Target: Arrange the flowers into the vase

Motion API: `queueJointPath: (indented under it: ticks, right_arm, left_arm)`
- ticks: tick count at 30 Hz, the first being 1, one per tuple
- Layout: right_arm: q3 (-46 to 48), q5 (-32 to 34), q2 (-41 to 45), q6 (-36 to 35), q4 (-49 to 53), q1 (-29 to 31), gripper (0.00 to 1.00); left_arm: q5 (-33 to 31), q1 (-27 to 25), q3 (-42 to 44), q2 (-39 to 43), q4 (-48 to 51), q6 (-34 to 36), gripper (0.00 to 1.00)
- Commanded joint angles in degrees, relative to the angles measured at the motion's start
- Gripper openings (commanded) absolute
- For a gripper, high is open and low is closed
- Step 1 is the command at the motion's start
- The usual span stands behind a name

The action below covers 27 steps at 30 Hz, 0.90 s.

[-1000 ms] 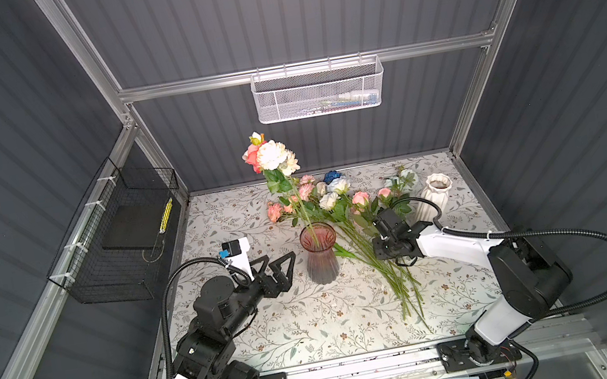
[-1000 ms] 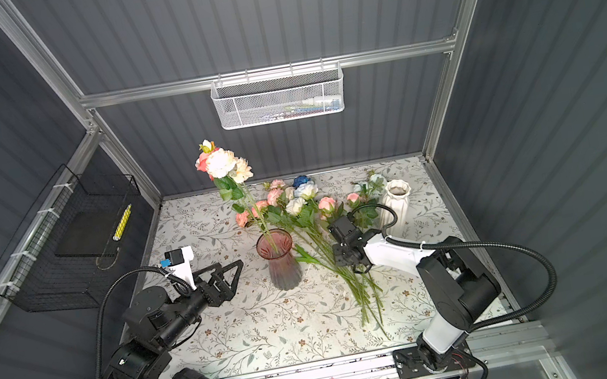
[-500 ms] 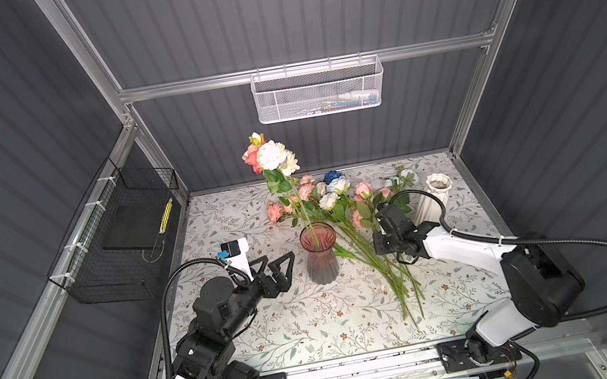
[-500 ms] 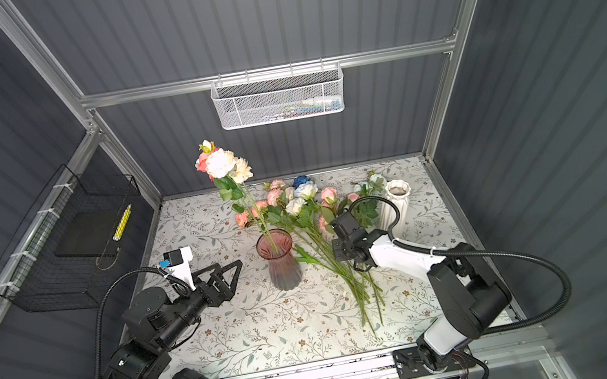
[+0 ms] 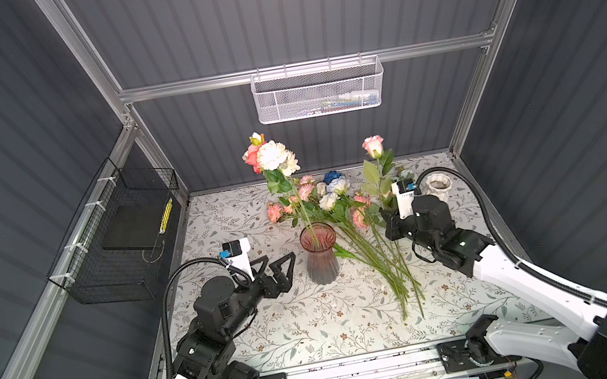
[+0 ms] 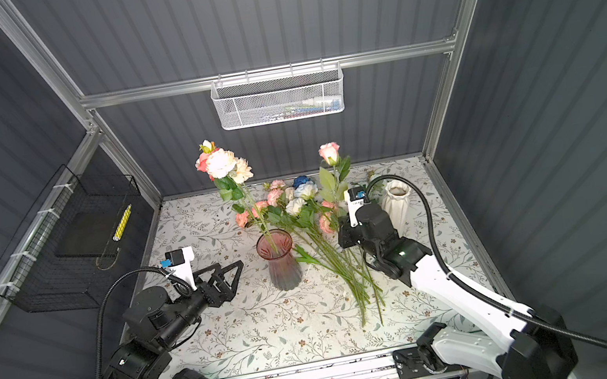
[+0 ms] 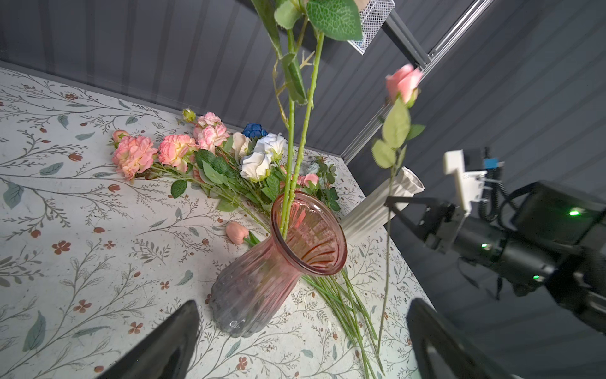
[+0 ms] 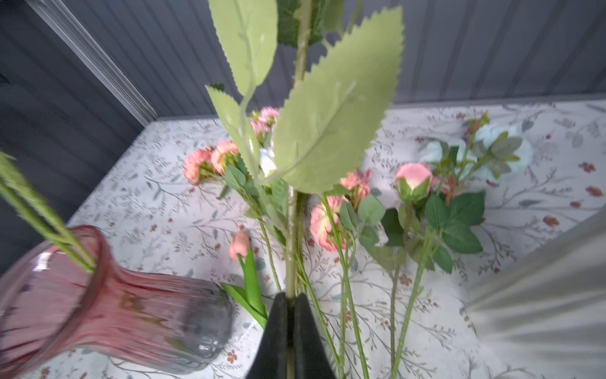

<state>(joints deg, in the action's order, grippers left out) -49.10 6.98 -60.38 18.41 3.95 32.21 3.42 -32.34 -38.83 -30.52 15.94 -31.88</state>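
A pink glass vase (image 5: pixel 319 254) stands upright on the floral-patterned surface (image 5: pixel 314 320), about midway between the far and near edges and a little left of centre. It holds 2 green stems (image 7: pixel 296 147), both leaning against the rim on the far side. Their heads (image 5: pixel 271 155) – pink, cream and peach – rise well above the mouth.

The rest of the flowers (image 5: pixel 337 201) lie loose on the surface just right of the vase. Their pink, cream, pale blue and 1 dark blue (image 5: pixel 330 176) heads point to the far edge and their stems (image 5: pixel 398 274) fan toward the near edge.

The right hand (image 8: pixel 288 303) is clenched on the stem of a pink rose (image 5: pixel 373 145). It holds the rose upright above the loose pile, right of the pink vase and apart from it. Whether the stem's lower end touches the surface cannot be told.

A white ribbed vase (image 5: pixel 437 188) stands near the far right corner, just behind that hand.

The left hand (image 5: pixel 280 259) is released, its fingers spread wide. It hovers just left of the pink vase, not touching it.

A white mesh basket (image 5: pixel 319 91) hangs on the back rail with a few small items too blurred to name. A black wire basket (image 5: pixel 125 243) on the left wall holds a dark flat object and a yellow stick-like thing (image 5: pixel 165 214).
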Motion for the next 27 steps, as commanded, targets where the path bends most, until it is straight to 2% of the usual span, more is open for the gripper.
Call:
queueJointPath:
  ticks: [1,8,14,19,22,27]
  right_arm:
    - [-6.3,-1.0,2.5,-2.5,-4.5,3.2,0.00]
    - [-22.2,-1.8,-3.3,-9.4,-14.5,14.1,0.00]
    - [-35.4,-5.8,-13.0,-12.5,-20.2,17.5,0.00]
    - [-36.6,-6.0,-20.0,-13.3,-28.6,17.8,0.00]
    - [-34.3,-4.4,-23.4,-13.8,-33.5,17.9,0.00]
    - [-28.3,-3.8,-25.6,-11.8,-36.3,18.3,0.00]
  left_arm:
    - [1.1,-0.3,-2.3,0.0,1.2,2.2,1.00]
    - [0.4,-0.3,-2.8,0.6,2.2,2.5,1.00]
    - [0.0,-0.3,-3.2,1.1,3.1,2.5,1.00]
    - [0.0,-0.3,-3.5,1.2,3.8,2.8,1.00]
    - [0.0,-0.3,-3.5,1.4,4.1,2.8,1.00]
    - [0.3,-0.2,-3.2,1.9,3.7,2.6,1.00]
